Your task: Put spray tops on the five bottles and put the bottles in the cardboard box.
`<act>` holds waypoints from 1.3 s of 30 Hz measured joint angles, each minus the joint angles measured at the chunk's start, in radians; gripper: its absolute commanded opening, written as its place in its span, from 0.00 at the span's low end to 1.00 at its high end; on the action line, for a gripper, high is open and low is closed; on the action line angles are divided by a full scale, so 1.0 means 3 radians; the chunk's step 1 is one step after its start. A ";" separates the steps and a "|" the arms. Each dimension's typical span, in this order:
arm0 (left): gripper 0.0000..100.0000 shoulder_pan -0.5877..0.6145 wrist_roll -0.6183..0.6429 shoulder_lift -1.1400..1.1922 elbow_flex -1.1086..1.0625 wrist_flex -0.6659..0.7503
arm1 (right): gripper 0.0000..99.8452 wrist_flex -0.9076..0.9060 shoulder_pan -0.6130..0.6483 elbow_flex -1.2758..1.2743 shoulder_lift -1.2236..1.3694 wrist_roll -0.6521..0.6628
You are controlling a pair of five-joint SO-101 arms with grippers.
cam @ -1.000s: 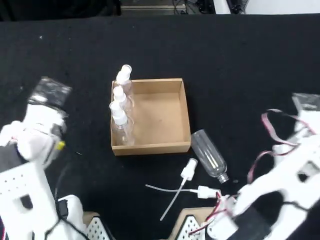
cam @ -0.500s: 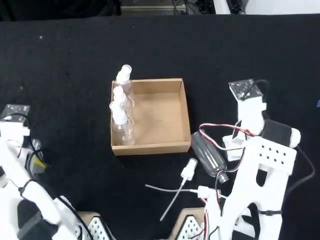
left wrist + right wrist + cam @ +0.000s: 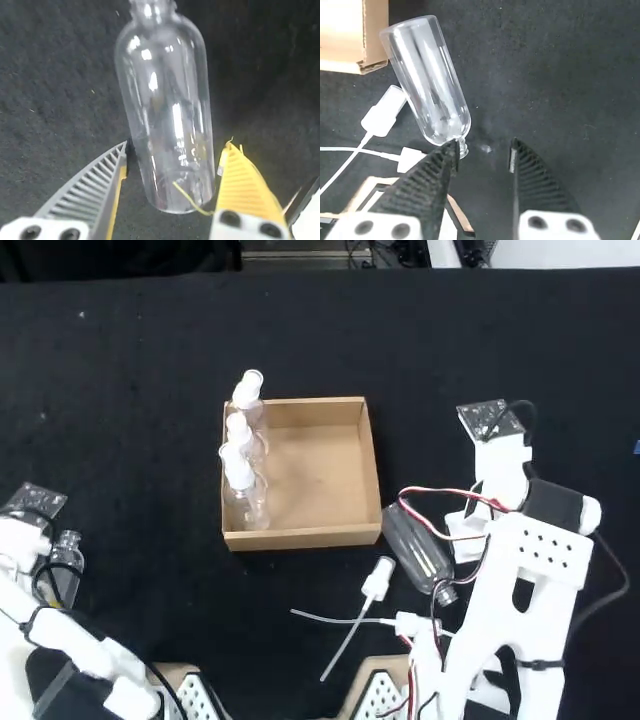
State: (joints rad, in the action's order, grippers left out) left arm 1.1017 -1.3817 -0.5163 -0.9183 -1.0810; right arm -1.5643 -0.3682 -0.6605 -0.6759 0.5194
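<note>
The cardboard box (image 3: 310, 475) sits mid-table with three topped bottles (image 3: 243, 475) standing along its left wall. A capless clear bottle (image 3: 418, 550) (image 3: 427, 85) lies right of the box, and two spray tops (image 3: 378, 580) (image 3: 382, 117) with long tubes lie in front of it. My right gripper (image 3: 482, 147) is open just past that bottle's neck, one fingertip (image 3: 449, 147) beside it. Another capless bottle (image 3: 62, 565) (image 3: 167, 110) lies at the left edge. My left gripper (image 3: 172, 150) is open, its fingers straddling that bottle's base.
The right arm (image 3: 520, 550) stands over the table's right front with its red and white cables near the lying bottle. The left arm (image 3: 60, 660) fills the front left corner. The far strip of the black table (image 3: 320, 330), behind the box, is bare.
The left arm has dropped and shifted toward the front left, and the bottle now shows beside it. The right arm swung in to the lying bottle a second ago and has held still since.
</note>
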 measured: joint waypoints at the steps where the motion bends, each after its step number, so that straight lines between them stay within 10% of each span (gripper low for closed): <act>1: 0.26 0.0031 -0.0020 0.0000 0.0000 0.0015 | 0.15 0.0000 0.0000 0.0000 0.0000 0.0000; 12: 0.24 0.0036 -0.0066 -0.0010 -0.0578 0.0808 | 0.15 0.0000 0.0000 0.0000 0.0000 0.0000; 18: 0.03 0.0031 -0.0066 -0.0010 -0.0588 0.0808 | 0.15 0.0000 0.0015 0.0000 0.0000 0.0000; 25: 0.04 -0.0046 0.0107 -0.0481 -0.0619 0.0358 | 0.15 -0.0123 0.0113 0.0000 0.0000 0.0153; 32: 0.04 -0.0660 0.1381 -0.1826 -0.0696 -0.0230 | 0.15 -0.0404 0.0240 0.0000 0.0000 0.0588; 39: 0.04 -0.1258 0.2982 -0.2915 -0.1074 -0.0281 | 0.15 -0.0425 0.0936 0.0000 0.0000 -0.0297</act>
State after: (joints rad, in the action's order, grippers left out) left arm 0.7242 -0.4872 -1.3909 -1.2405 -1.1653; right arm -1.6916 -0.0875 -0.6605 -0.6759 0.4304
